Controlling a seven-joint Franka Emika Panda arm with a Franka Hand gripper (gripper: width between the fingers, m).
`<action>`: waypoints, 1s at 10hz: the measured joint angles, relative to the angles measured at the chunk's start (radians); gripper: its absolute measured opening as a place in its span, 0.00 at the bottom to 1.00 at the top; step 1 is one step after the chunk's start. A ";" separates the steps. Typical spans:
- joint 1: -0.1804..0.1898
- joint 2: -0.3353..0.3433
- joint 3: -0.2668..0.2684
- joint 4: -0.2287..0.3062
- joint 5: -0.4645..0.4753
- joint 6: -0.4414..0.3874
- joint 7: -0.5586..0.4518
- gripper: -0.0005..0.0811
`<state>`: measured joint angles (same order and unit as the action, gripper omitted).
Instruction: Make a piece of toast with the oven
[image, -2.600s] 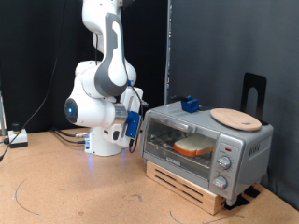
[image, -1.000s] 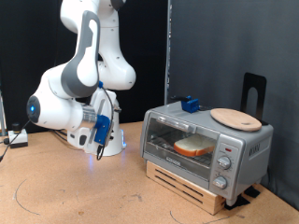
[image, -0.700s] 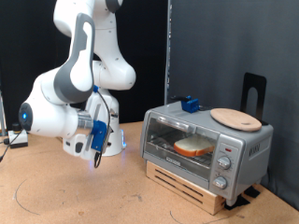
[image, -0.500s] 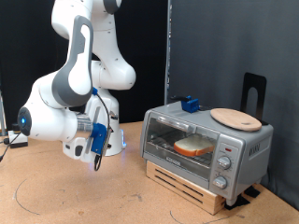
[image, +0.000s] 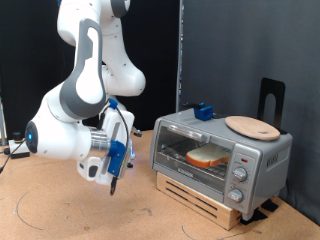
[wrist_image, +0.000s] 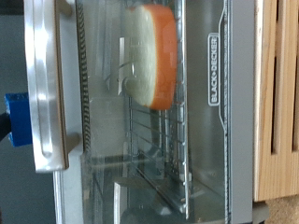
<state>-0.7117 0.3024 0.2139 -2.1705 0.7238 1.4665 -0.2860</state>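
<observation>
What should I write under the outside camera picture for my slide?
Toast sits inside the closed oven while the gripper hangs beside it.

backdrop: black curtain (image: 215, 50) behind the pincer | surface: brown wooden table (image: 60, 215) below it | cables (image: 15, 148) at far left edge

Dim, dark-backed exterior view; wrist view soft, glare on oven (wrist_image: 149, 112) glass.

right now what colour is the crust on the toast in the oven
Orange-brown around a pale tan face; the piece of toast shows best in the wrist view, inside the oven.
</observation>
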 joint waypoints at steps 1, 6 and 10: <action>0.009 0.027 0.009 0.036 0.000 0.007 0.011 0.99; 0.039 0.116 0.029 0.139 0.018 0.035 0.064 0.99; 0.074 0.236 0.074 0.284 0.047 -0.012 0.126 0.99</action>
<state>-0.6377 0.5382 0.2884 -1.8862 0.7709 1.4545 -0.1603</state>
